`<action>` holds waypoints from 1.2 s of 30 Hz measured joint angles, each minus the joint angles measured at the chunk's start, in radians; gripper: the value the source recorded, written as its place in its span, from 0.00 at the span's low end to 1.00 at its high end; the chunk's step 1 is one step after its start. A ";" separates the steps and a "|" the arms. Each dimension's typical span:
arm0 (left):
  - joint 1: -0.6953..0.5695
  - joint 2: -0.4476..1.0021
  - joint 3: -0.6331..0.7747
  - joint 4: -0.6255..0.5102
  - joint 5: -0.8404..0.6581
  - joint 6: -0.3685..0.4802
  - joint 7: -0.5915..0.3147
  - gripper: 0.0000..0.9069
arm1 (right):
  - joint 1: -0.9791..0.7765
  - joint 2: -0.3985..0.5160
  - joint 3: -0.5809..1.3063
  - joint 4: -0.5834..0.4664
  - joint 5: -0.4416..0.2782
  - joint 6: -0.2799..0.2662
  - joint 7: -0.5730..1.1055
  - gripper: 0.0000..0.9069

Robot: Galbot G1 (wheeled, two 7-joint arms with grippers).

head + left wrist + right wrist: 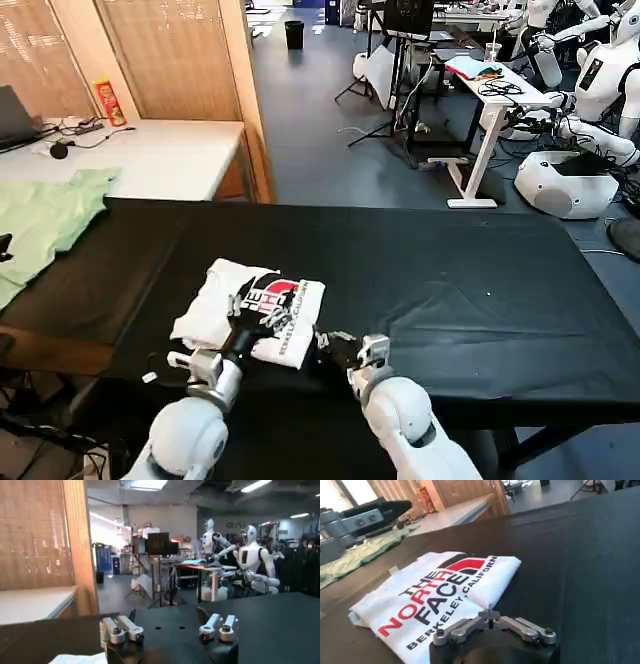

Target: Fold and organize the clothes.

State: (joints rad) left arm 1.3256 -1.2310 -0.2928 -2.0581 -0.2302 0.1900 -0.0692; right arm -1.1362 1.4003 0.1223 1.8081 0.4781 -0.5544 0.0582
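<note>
- A folded white T-shirt (pixel 250 310) is seen on the black table (pixel 450 290), near its front edge, with the black-and-red "THE NORTH FACE" print (pixel 437 597) turned upward.
- The left gripper (pixel 258 312) is positioned over the near part of the T-shirt; its fingers (pixel 122 630) are spread wide apart and nothing is held between them.
- The right gripper (pixel 335 345) is placed just beside the shirt's right edge, low over the table; its jaws are closed together and nothing is grasped.
- A pale green garment (pixel 45 225) is laid at the table's far left, well apart from the T-shirt.
</note>
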 joint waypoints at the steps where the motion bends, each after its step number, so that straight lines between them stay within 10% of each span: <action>1: 0.004 0.000 -0.004 -0.001 0.000 -0.002 0.000 0.97 | -0.001 -0.003 0.005 0.001 0.004 0.000 -0.002 0.05; 12: 0.021 0.002 -0.028 0.012 -0.001 -0.027 -0.002 0.97 | -0.039 -0.155 0.154 0.070 0.090 -0.010 -0.020 0.12; 13: 0.021 0.002 -0.029 0.015 -0.001 -0.027 -0.006 0.97 | -0.039 -0.172 0.171 0.072 0.091 -0.010 -0.027 0.19; 14: 0.022 0.002 -0.029 0.017 0.000 -0.033 -0.014 0.97 | -0.039 -0.187 0.186 0.075 0.091 -0.010 -0.034 0.97; 22: 0.052 0.015 -0.052 0.033 0.005 -0.079 -0.037 0.97 | -0.092 -0.259 0.243 0.149 -0.051 0.081 -0.095 0.97; 36: 0.146 0.047 -0.088 -0.019 -0.086 -0.040 -0.123 0.97 | -0.416 -0.213 0.282 0.287 -0.331 0.487 0.118 0.97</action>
State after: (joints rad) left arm 1.4712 -1.1836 -0.3810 -2.0772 -0.3163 0.1500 -0.1922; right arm -1.5522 1.1868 0.4041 2.0948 0.1474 -0.0671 0.1760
